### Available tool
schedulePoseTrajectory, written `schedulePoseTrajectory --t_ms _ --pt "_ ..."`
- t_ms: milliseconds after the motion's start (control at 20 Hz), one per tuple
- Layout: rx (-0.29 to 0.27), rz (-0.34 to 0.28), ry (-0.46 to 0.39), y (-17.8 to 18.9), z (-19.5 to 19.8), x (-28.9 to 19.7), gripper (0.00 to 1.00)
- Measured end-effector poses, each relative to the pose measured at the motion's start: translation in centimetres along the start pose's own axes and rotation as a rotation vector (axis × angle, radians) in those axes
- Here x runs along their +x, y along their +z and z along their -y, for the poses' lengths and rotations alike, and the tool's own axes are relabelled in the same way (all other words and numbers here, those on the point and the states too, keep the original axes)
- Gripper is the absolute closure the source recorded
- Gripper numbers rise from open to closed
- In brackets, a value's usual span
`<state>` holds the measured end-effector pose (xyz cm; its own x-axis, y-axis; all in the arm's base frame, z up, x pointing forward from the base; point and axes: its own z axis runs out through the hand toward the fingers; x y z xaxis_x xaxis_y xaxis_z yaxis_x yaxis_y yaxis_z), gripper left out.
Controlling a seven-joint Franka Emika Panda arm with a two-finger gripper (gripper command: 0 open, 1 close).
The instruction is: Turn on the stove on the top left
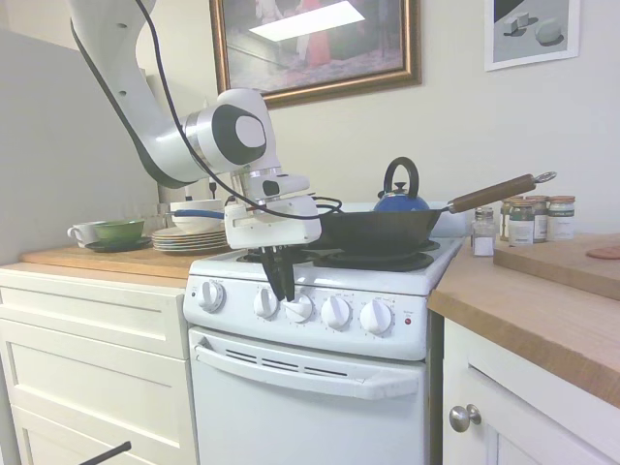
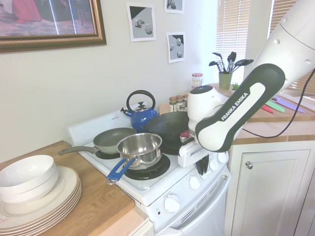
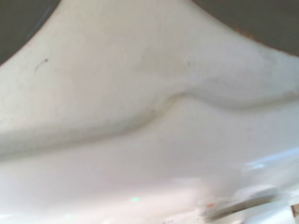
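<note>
Five knobs in a row along stove [image 1: 320, 334] front panel. Gripper [image 1: 282, 288] hanging fingers-down between second knob [image 1: 265, 302] and third knob [image 1: 299, 308], second at about 8 o'clock from tips, third at 4 o'clock. Finger gap narrow, gripping nothing; exact contact unclear. Wrist view only blurred white stovetop and dark round edges.

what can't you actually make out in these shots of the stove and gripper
- Gripper fingers: dark and bunched before the knobs in both exterior views; open or shut unclear.
- Knob markings on the stove: too small in both exterior views.
- Wrist view: blurred white surface and dark round edges only.
- Rear left burner: hidden under the frying pan, second exterior view.
</note>
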<state>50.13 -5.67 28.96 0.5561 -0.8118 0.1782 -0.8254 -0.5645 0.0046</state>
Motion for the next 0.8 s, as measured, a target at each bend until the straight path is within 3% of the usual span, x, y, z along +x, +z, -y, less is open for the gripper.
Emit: schedulePoseTrajectory --t_ms 300,800 --pt "0.014 0.036 0.013 0.6 -0.5 0.5 1.00" --pt "-0.009 0.047 0.013 2.3 -1.0 0.5 1.00"
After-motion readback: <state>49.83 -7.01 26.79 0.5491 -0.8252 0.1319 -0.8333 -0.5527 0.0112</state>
